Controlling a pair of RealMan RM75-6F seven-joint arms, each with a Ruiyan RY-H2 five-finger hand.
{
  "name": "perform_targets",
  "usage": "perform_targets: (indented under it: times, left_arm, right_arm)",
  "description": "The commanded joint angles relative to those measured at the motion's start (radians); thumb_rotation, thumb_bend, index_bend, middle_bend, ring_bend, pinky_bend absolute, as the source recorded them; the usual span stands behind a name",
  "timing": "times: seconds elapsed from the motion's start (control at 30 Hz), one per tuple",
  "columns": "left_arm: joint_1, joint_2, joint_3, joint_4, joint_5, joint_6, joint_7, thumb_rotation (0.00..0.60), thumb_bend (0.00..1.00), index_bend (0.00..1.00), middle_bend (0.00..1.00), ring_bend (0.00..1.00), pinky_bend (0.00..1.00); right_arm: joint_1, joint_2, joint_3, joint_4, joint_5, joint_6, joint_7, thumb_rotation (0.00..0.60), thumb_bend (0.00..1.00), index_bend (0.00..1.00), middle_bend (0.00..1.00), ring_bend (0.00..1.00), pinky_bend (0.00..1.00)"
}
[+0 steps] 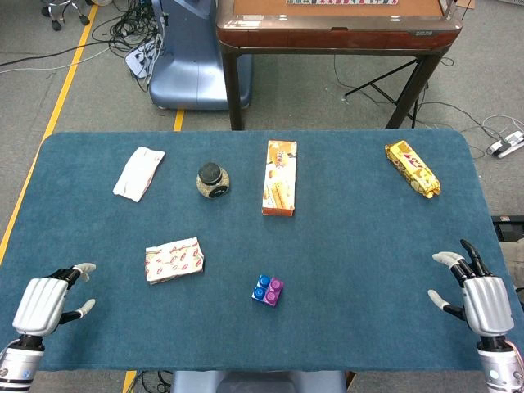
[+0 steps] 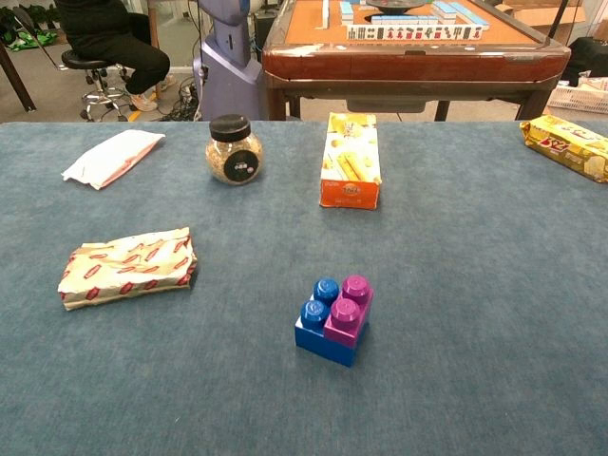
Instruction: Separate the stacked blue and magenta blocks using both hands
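Blue table [image 1: 344, 246]: left hand [image 1: 41, 304] and right hand [image 1: 483, 300] spread, empty, wrists cropped; blocks [image 1: 268, 290] stacked.

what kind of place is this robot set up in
Probably a lab or workshop room used for robot testing, not a home. A mahjong table stands behind the blue work table, loose cables trail across a grey floor with yellow tape lines, and a person sits on an office stool.

Blue-covered table [image 1: 368, 246]. On it: blocks [image 1: 268, 290] midway between left hand [image 1: 45, 304] and right hand [image 1: 479, 296]; wrapped packet [image 1: 173, 260] nearer left hand; white pouch [image 1: 138, 173], jar [image 1: 212, 180], box [image 1: 279, 178], yellow snack pack [image 1: 413, 169] far beyond both.
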Motion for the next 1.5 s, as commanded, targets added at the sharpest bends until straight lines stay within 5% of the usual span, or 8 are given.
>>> perform_targets:
  times: [0.03, 0.47, 0.77, 0.93, 1.07, 1.5]
  left_arm:
    - [0.004, -0.002, 0.007, 0.002, 0.005, 0.001, 0.006, 0.600, 0.21, 0.38, 0.45, 0.48, 0.69]
    - [-0.007, -0.022, -0.001, -0.020, -0.010, -0.017, 0.032, 0.600, 0.21, 0.38, 0.45, 0.48, 0.69]
    - [-0.002, -0.027, 0.022, -0.011, 0.023, -0.010, 0.044, 0.600, 0.21, 0.38, 0.45, 0.48, 0.69]
    - [-0.006, -0.033, 0.017, -0.011, 0.011, -0.021, 0.044, 0.600, 0.21, 0.38, 0.45, 0.48, 0.69]
    - [-0.009, -0.038, 0.014, -0.012, 0.003, -0.025, 0.050, 0.600, 0.21, 0.38, 0.45, 0.48, 0.69]
    - [-0.017, -0.050, 0.013, 0.001, -0.007, -0.043, 0.047, 0.600, 0.21, 0.37, 0.45, 0.48, 0.69]
  right_arm:
    - [-0.003, -0.002, -0.007, 0.006, -0.002, -0.004, 0.003, 0.600, 0.11, 0.33, 0.34, 0.31, 0.45]
    - [0.054, -0.012, 0.001, -0.063, -0.046, -0.045, -0.026, 0.600, 0.11, 0.33, 0.37, 0.32, 0.47]
    - [0.113, -0.037, -0.015, -0.135, -0.108, -0.106, -0.149, 0.600, 0.00, 0.34, 0.56, 0.54, 0.65]
    - [0.154, -0.057, -0.007, -0.208, -0.145, -0.131, -0.204, 0.600, 0.00, 0.54, 0.86, 0.80, 0.85]
    - [0.181, -0.079, -0.010, -0.248, -0.181, -0.149, -0.246, 0.600, 0.00, 0.68, 0.99, 0.94, 0.95]
    - [0.238, -0.187, -0.037, -0.280, -0.246, -0.215, -0.357, 0.600, 0.00, 0.83, 1.00, 1.00, 1.00]
